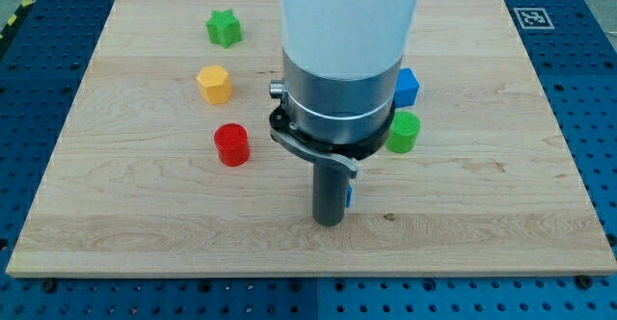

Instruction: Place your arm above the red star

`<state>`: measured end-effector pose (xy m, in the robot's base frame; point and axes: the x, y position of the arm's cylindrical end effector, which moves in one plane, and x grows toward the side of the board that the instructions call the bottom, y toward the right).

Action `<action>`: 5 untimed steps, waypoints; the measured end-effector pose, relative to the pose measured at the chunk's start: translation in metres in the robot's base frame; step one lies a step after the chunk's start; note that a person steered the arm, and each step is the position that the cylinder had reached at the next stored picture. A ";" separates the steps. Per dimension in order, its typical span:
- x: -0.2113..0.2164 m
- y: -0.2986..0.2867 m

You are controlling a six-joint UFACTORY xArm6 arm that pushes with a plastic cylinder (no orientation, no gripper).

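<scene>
A wooden board (145,224) lies on a blue perforated table (39,60). On it sit a green star (224,28), a yellow hexagon (214,84), a red cylinder (231,145), a green cylinder (405,132) and a blue block (408,87), partly hidden. A black-and-white marker (531,17) sits at the board's top right corner.

Wooden board (145,214); green star (224,28); yellow hexagon (214,84); red cylinder (231,145).
</scene>
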<state>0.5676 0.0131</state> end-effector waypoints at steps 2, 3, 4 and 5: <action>-0.027 0.000; -0.010 0.018; 0.015 0.104; -0.024 0.168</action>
<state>0.5437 0.1812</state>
